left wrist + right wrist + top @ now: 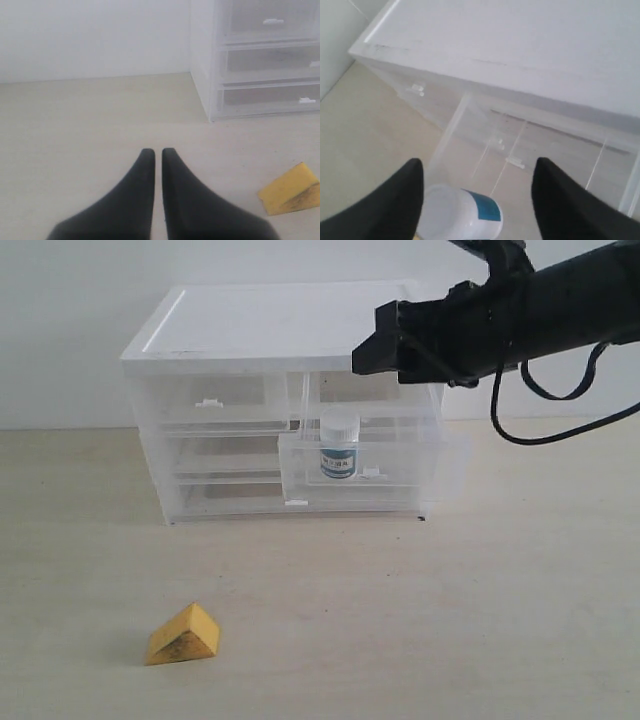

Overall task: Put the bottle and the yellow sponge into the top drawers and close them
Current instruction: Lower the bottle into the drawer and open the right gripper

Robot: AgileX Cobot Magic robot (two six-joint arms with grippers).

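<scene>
Lab bench: pale tabletop, plain white wall

Matte black right arm at upper right of the frame, thick and tubular, blocky at its end, with a thin black cable looping below. Smooth black fingers on left gripper and right gripper, tapering to rounded tips

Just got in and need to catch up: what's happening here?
The bottle stands in the pulled-out top right drawer, with the open right gripper above it. The yellow sponge lies on the table in front of the cabinet, untouched; the shut left gripper is near it. The top left drawer is closed.
</scene>
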